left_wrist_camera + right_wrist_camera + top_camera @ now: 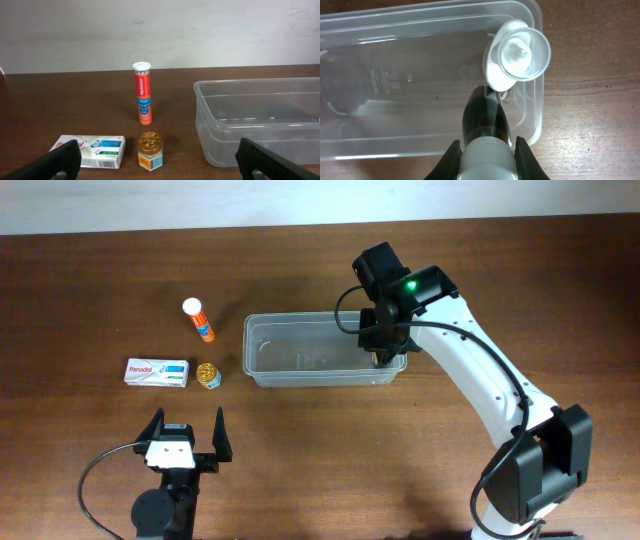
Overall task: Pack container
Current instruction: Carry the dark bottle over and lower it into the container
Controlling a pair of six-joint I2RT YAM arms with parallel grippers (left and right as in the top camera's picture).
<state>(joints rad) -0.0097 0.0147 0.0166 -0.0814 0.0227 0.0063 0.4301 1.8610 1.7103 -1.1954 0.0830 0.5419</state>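
My right gripper [487, 156] is clamped on a dark bottle [482, 115], pale cap pointing up over the right end of the clear container [395, 30] mid-table. I reckon this is the drop-in step: lower it, then let go gently. Left gripper [187, 435] sits wide open near the box [90, 151].

Right wrist view: right gripper [487, 150] jaws blurred and cut off at bottom edge, as is the dark bottle [482, 117] between them. Left end of container [420, 75] out of frame. Overhead: those jaws and bottle hidden under the wrist. Left wrist view: white box [95, 150] corner behind left gripper [188, 432] finger [57, 160]; jar [150, 150] label unreadable.
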